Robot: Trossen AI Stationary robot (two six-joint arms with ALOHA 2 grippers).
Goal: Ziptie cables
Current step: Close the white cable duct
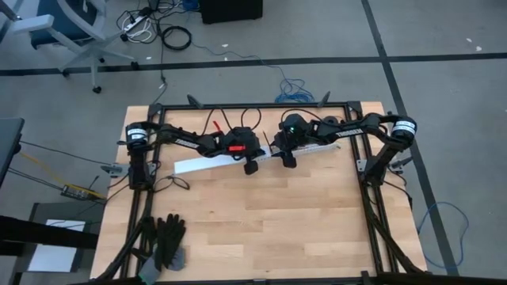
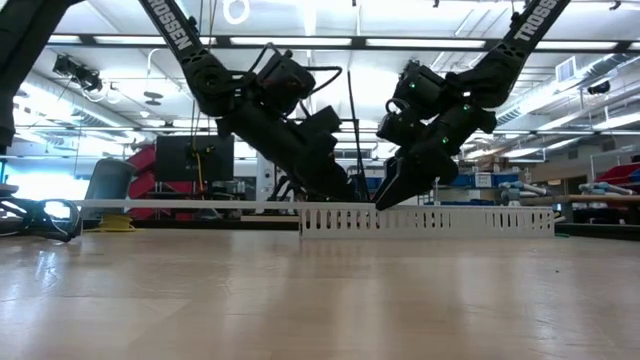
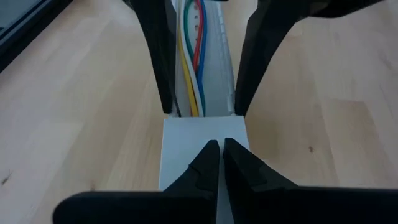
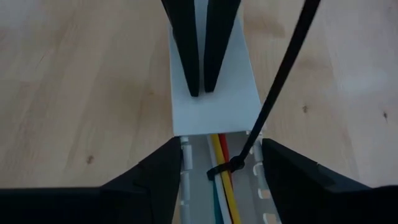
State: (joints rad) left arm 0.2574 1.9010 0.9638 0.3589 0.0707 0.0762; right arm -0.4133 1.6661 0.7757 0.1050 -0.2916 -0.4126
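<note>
- Both dark arms meet at the middle of the pale wooden table (image 1: 261,222), over the long white slotted plastic channel (image 2: 430,221) that lies slantwise across its far half.
- Inside that channel runs the bundle of thin coloured cables (image 3: 191,56), yellow, white, green, blue and red, side by side along its floor.
- The left gripper (image 3: 221,149) has its fingers pressed together, tips down on the flat white lid (image 3: 186,149) at the channel's end; nothing sits between them.
- The right gripper (image 4: 221,163) straddles the open channel, one finger outside each slotted wall, jaws apart.
- A thin black zip tie (image 4: 231,167) is looped around the cables between those fingers, its long tail (image 4: 286,68) rising up and away.
- Whether the right fingers actually press the channel walls is hard to judge from here.
- A pair of black gloves (image 1: 168,237) lies at the table's near left corner.
</note>
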